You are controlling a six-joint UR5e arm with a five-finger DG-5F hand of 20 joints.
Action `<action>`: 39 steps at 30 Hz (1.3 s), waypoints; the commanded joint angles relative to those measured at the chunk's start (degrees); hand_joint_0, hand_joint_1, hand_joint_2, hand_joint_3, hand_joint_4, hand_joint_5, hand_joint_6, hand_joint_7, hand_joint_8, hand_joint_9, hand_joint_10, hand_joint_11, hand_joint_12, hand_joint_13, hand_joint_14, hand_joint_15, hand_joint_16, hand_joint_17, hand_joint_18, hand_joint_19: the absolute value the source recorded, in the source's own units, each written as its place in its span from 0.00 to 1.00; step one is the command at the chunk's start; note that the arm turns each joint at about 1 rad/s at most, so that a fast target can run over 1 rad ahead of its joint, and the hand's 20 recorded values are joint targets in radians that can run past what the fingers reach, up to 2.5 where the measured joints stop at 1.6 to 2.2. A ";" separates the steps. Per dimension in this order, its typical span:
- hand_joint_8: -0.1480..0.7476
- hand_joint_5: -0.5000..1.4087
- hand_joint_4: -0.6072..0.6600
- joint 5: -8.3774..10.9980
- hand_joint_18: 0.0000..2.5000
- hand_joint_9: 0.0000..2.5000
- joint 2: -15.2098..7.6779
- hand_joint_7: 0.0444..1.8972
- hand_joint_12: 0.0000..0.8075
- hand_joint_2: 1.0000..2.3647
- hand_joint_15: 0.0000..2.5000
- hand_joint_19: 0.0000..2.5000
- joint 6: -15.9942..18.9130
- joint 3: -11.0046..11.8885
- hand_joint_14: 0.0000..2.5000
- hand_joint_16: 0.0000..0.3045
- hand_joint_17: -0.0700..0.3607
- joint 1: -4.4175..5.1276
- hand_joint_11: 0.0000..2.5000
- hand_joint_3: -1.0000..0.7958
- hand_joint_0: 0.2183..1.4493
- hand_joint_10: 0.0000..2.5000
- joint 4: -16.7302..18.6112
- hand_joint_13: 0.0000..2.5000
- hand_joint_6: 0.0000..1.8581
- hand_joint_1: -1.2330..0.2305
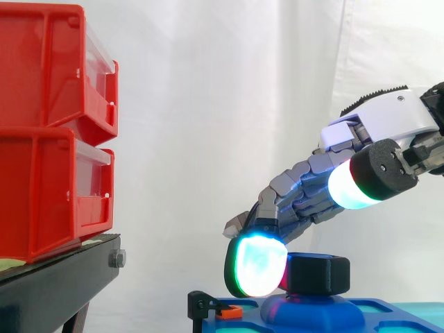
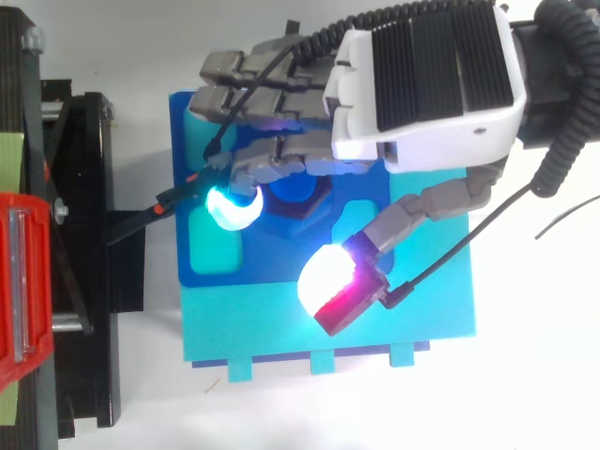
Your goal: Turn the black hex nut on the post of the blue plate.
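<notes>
**Side view, from left edge to right.** Two stacked red bins [image 1: 48, 132] fill the upper left, standing on a black stand [image 1: 62, 277]. At the bottom, left of centre, a small black bracket with an orange piece [image 1: 208, 305] sits at the corner of the blue plate [image 1: 395, 312].

Just right of it, one of my fingertips [image 1: 257, 266], glowing white and cyan, lies against the left flank of the black hex nut [image 1: 319, 275]. The nut sits low at bottom centre, on the plate's raised blue boss. My thumb pad [image 1: 354, 186] hangs up and to the right, well clear of the nut. My hand [image 1: 388, 121] enters from the right edge.

**Top view.** My fingers reach from upper centre over the nut, and the blue post [image 2: 296, 187] shows in its middle. The thumb's white and red pad lies below and to the right, over the plate.

**State.** My hand is released. The fingers are extended and only lean on the nut, and nothing pinches it.

**Risks, as I judge them.**
- With contact on one flank only, a sweep may let the pad slide off a corner of the hexagon without turning the nut.
- Pressing too low could drag the pad on the boss.
- Reaching too far left could catch the bracket.
- The side load might shift the plate if it is not held fast.
</notes>
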 commanded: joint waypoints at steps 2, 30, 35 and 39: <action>0.45 0.14 0.67 -0.85 0.00 0.02 0.05 0.41 0.46 0.00 0.00 0.11 -0.60 0.03 0.00 0.19 0.46 -0.81 0.00 0.28 0.19 0.00 0.11 0.00 0.27 0.69; 0.45 0.14 0.67 -6.83 0.01 0.02 -0.04 0.41 0.46 0.00 0.01 0.12 -2.88 0.03 0.00 0.19 0.46 -6.00 0.00 0.28 0.19 0.00 0.82 0.01 0.27 0.69; 0.45 0.14 0.67 -6.92 0.01 0.02 0.05 0.41 0.47 0.00 0.01 0.12 -2.88 1.43 0.00 0.19 0.46 -6.00 0.00 0.28 0.19 0.00 0.73 0.02 0.27 0.70; 0.45 0.14 0.67 -6.92 0.01 0.02 0.05 0.41 0.47 0.00 0.01 0.12 -2.88 2.31 0.00 0.18 0.46 -5.73 0.00 0.28 0.19 0.00 0.46 0.02 0.27 0.70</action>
